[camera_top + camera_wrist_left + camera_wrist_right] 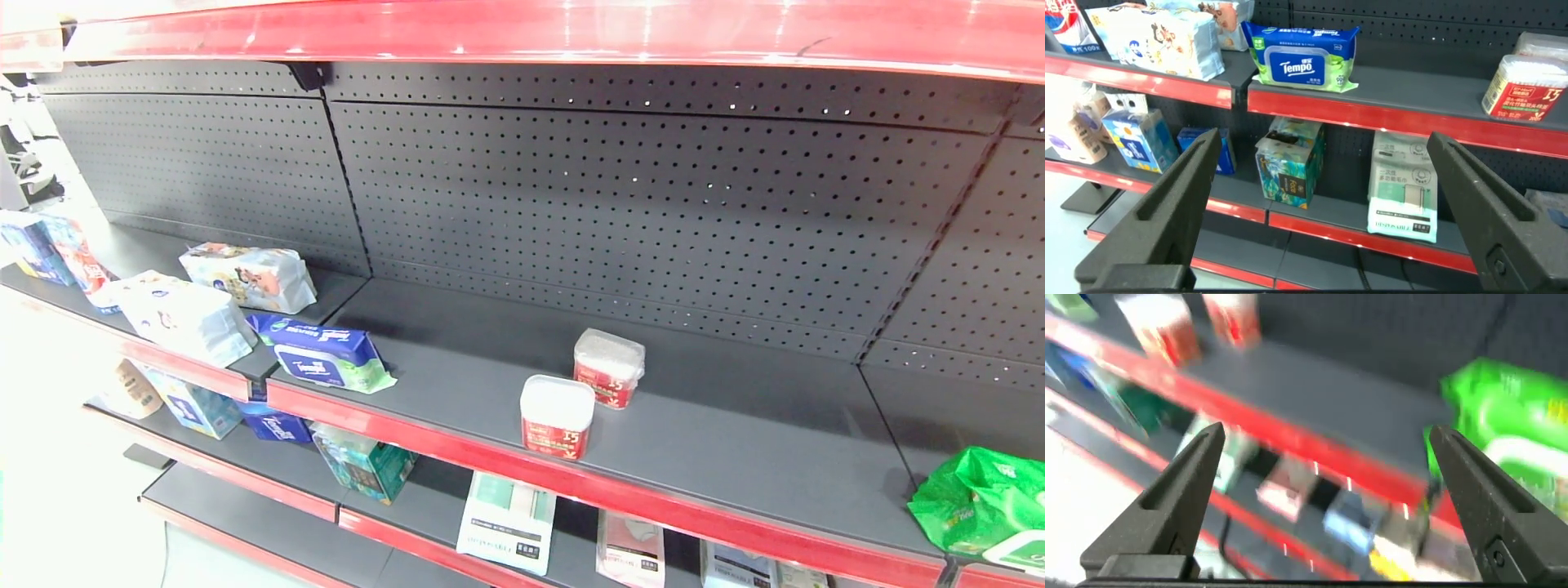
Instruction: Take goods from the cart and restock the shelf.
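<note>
Red-edged shelf (pixel 735 433) keeps its goods along the near lip, likely so they face shoppers: wipes (pixel 322 353) at left, near tub (pixel 558 415) and far tub (pixel 608 367) mid-shelf, green pack (pixel 980 498) at right. Bare board between tubs and green pack leaves room for restocking. Left gripper (pixel 1323 137) and right gripper (pixel 1326 431) both gape wide, holding nothing, probably ready to pick from the cart.

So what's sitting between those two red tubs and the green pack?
Nothing: in the head view, only bare shelf runs from the tubs to the green pack.
</note>
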{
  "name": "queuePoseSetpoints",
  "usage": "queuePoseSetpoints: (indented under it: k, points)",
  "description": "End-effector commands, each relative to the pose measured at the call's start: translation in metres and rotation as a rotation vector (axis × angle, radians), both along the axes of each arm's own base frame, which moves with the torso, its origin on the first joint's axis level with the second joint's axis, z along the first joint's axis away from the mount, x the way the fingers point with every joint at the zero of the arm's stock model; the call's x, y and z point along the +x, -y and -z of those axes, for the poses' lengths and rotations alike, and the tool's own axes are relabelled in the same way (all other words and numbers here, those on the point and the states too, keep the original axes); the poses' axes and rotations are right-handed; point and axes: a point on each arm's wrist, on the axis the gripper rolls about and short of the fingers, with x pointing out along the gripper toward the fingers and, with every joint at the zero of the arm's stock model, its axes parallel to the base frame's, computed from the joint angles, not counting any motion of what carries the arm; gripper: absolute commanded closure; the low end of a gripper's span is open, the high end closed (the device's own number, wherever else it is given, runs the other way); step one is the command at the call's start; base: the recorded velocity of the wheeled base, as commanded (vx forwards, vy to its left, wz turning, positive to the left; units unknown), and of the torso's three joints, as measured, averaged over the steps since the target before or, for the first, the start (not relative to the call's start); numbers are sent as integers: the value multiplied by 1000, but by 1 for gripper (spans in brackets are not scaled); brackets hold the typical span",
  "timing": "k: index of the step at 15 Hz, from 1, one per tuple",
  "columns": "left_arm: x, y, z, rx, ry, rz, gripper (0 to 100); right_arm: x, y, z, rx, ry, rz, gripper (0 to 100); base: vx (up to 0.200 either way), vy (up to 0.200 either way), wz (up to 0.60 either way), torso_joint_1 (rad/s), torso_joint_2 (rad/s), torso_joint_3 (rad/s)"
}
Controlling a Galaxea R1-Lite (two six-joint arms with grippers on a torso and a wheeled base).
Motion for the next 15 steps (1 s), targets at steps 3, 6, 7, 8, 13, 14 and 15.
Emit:
queuePoseSetpoints:
  k: [3, 6, 7, 8, 13, 14, 15]
  points:
    - [0, 0, 0, 0, 0, 0, 0, -1, 0, 1, -4, 6, 87, 0, 0, 0, 0, 0, 0, 0]
    - [0, 0, 0, 0, 0, 0, 0, -6, 0, 3, 19, 68, 138, 0, 0, 0, 0, 0, 0, 0]
    - [0, 0, 0, 0, 0, 0, 0, -8, 0, 3, 58, 94, 166, 0, 0, 0, 0, 0, 0, 0]
    - [0, 0, 0, 0, 0, 0, 0, -9, 0, 4, 56, 96, 177, 0, 0, 0, 0, 0, 0, 0]
    - [0, 0, 0, 0, 0, 0, 0, -9, 1, 4, 57, 97, 212, 0, 0, 0, 0, 0, 0, 0]
    - [0, 0, 0, 0, 0, 0, 0, -9, 1, 4, 57, 97, 212, 0, 0, 0, 0, 0, 0, 0]
    - [0, 0, 0, 0, 0, 1, 0, -9, 0, 4, 56, 97, 209, 0, 0, 0, 0, 0, 0, 0]
